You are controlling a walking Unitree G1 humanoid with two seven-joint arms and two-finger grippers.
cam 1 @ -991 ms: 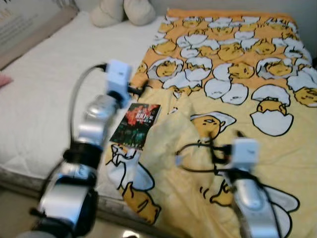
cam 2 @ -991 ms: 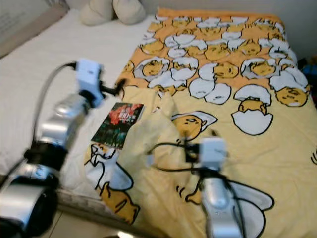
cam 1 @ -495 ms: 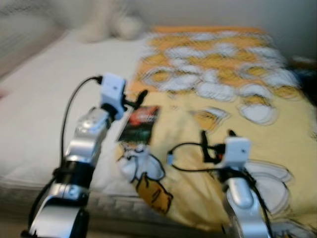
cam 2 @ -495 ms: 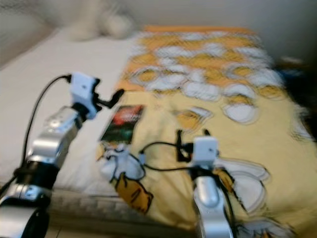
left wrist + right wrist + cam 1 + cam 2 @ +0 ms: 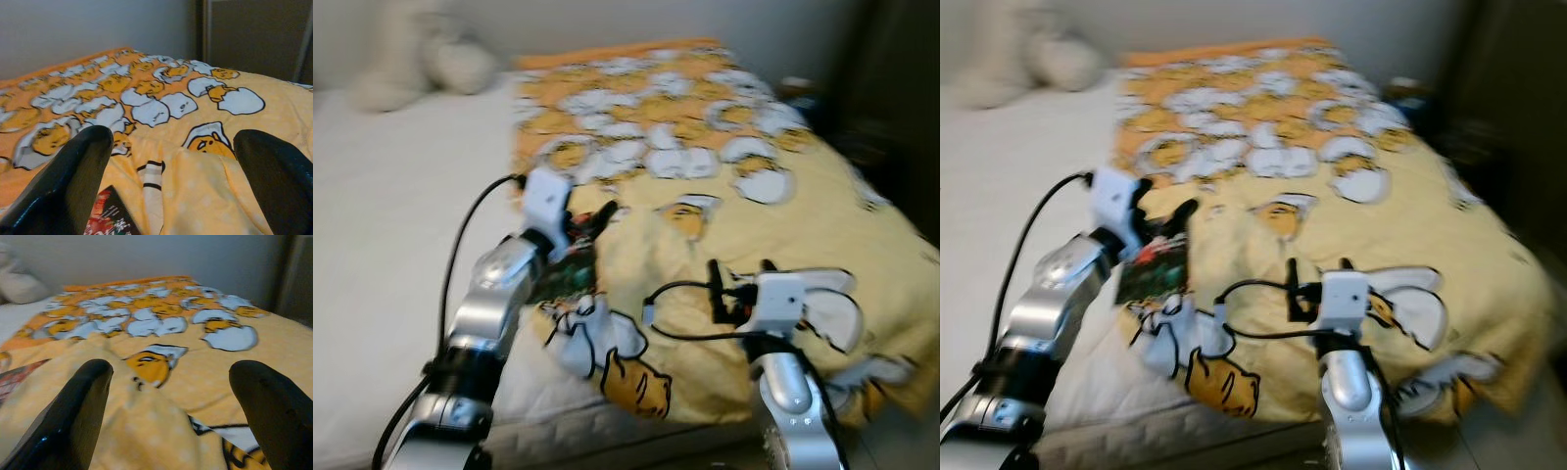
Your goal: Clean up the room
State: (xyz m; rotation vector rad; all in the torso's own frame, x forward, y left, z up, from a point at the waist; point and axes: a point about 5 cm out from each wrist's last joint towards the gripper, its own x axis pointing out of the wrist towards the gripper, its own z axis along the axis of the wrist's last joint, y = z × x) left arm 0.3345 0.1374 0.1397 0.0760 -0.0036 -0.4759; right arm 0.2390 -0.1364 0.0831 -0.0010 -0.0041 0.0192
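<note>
Dark book [image 5: 1153, 271] flat on yellow egg-print blanket [image 5: 724, 176] near bed's near edge, long axis running toward far edge. Left gripper [image 5: 592, 220] high above it, jaws wide, empty; right gripper [image 5: 739, 284] over the blanket right of the book, jaws spread, empty.

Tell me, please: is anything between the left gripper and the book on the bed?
Nothing visible stands between them. The left gripper, fingers open, hovers high above the book, which lies flat beside a raised fold of the yellow blanket.
</note>
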